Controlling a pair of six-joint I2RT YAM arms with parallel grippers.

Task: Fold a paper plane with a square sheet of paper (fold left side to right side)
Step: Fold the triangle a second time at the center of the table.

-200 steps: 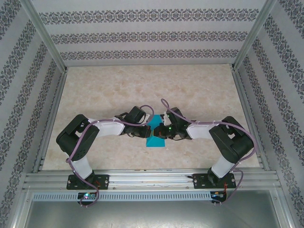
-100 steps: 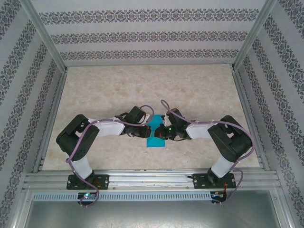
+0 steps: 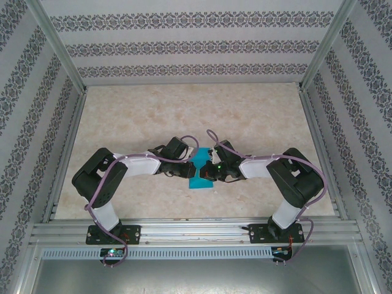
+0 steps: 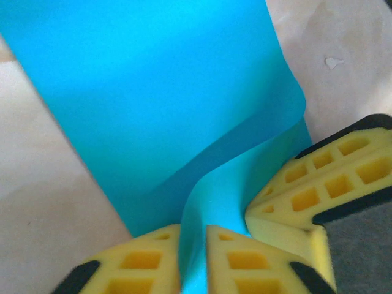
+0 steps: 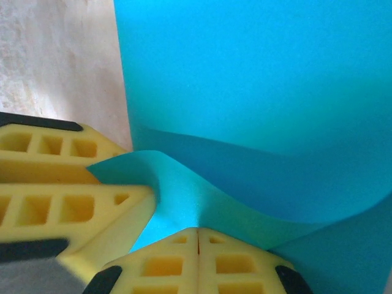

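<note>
View from above: square sheet of paper (image 3: 201, 182) lies on the table (image 3: 184, 110), slightly nearer than the table's centre. Left gripper (image 3: 188, 166) and right gripper (image 3: 210, 171) meet above that part of the table.

Left wrist view: fingers (image 4: 150, 260) stand slightly apart, with a raised curl of the sheet passing between them.

Right wrist view: fingers (image 5: 165, 263) are pressed together on the sheet's lifted edge.

Hazard: the bend looks soft, not creased. With one loose hold, it may spring flat onto the table or skew.

Robot lab test booth: aluminium frame (image 3: 196, 231), patterned wall panels (image 3: 196, 46), marble-look table (image 3: 196, 110).
</note>
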